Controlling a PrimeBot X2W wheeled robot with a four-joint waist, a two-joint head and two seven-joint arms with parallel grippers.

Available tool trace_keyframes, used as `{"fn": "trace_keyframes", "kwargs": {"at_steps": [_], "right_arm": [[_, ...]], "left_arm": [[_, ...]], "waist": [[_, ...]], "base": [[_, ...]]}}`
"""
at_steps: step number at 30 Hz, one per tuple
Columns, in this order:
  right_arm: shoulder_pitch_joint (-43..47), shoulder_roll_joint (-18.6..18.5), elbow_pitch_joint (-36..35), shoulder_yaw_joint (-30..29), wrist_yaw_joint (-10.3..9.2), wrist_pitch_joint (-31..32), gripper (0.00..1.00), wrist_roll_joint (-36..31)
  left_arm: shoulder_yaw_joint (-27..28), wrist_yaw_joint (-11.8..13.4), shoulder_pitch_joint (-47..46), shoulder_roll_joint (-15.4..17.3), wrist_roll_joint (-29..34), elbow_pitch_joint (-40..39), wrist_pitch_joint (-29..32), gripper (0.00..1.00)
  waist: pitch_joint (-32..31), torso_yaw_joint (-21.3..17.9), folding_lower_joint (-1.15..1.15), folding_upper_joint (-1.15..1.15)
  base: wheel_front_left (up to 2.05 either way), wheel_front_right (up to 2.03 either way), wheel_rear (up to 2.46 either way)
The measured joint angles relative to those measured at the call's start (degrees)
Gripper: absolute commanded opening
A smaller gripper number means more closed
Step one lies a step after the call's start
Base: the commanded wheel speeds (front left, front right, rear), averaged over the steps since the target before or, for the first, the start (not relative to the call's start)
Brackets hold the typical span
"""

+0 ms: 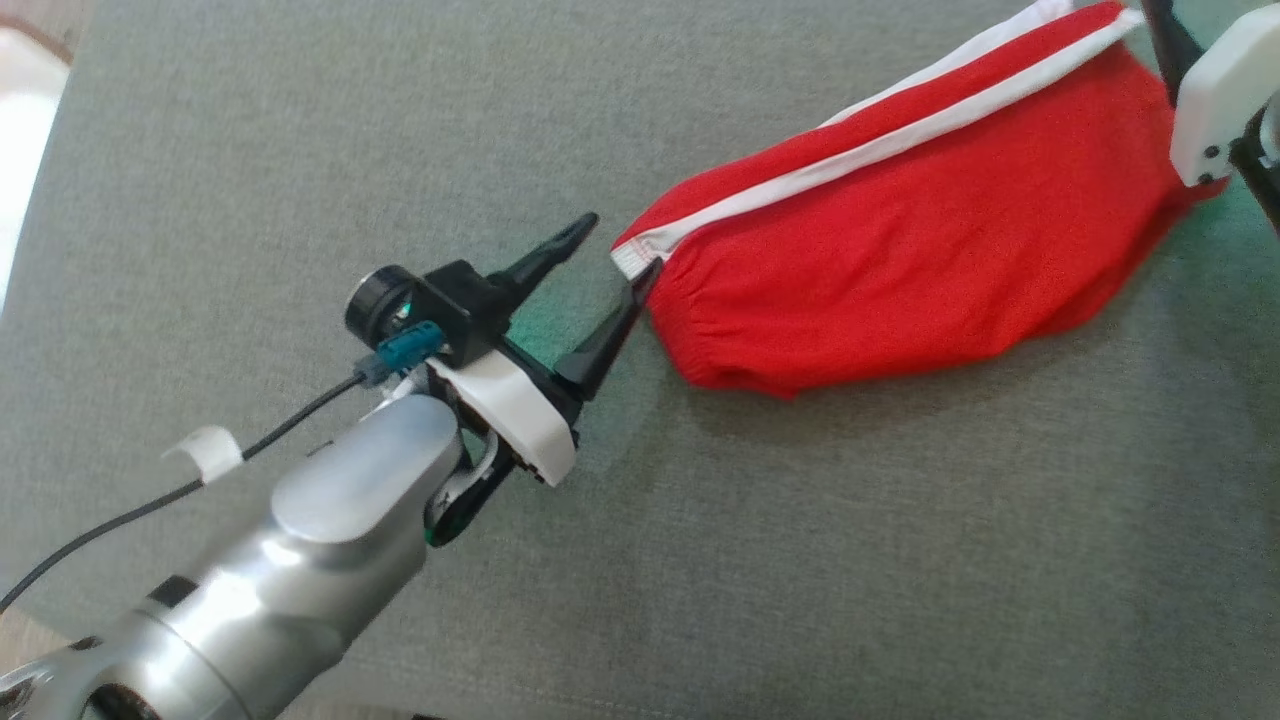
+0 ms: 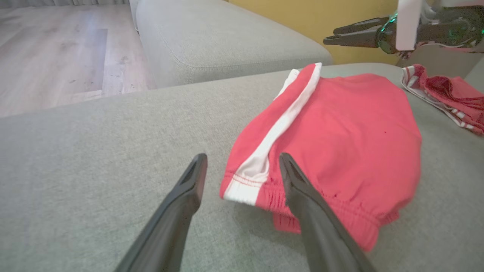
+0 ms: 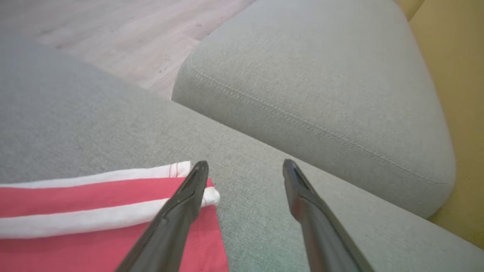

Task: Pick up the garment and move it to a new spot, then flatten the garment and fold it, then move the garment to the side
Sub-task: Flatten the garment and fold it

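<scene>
Since the folded garment [image 1: 900, 250] lies flat on the sofa cushion [image 1: 300, 150], my left hand [image 1: 620, 245] spread wide at its waistband corner and my right hand [image 3: 245, 163] wide at the far end, I judge both must straddle every layer before closing.

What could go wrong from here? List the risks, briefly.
The left end effector is open around the waistband corner of the shorts; closing may pinch only the top layer, and the fold could open. The right end effector is open with one finger over the striped corner, so a lift might be uneven. A second red garment lies close by; sliding the shorts that way could snag it.
</scene>
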Motion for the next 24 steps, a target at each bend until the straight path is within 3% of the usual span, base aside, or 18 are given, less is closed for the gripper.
{"fn": "trace_keyframes", "kwargs": {"at_steps": [7, 15, 20, 24], "right_arm": [[0.47, 2.25, 0.52, -3.36, 0.0, -9.27, 1.0, 3.33], [6.73, 5.76, -4.11, -7.61, 0.0, -18.42, 1.0, 6.62], [14.64, 8.18, -8.17, -11.79, 0.0, -20.76, 1.0, 6.41], [21.53, 10.57, -12.23, -16.19, 0.0, -21.43, 1.0, 4.22]], "left_arm": [[6.35, 3.67, 2.57, 1.71, -1.22, -1.37, -0.52, 1.0], [22.34, 8.64, 11.65, 2.65, 0.49, -10.24, -0.68, 1.0], [32.99, 10.0, 20.36, 1.4, 3.85, -14.63, -0.69, 1.0], [38.33, 9.88, 26.72, -1.12, 7.43, -16.5, -0.7, 1.0]], "waist": [[-4.11, -2.37, -0.01, 0.0], [-9.25, -5.97, -0.01, 0.0], [-12.39, -8.34, -0.01, 0.0], [-14.67, -10.02, -0.02, 0.0]], "base": [[0.0, 0.0, 0.0], [0.0, 0.0, 0.0], [0.0, 0.0, 0.0], [0.0, 0.0, 0.0]]}}
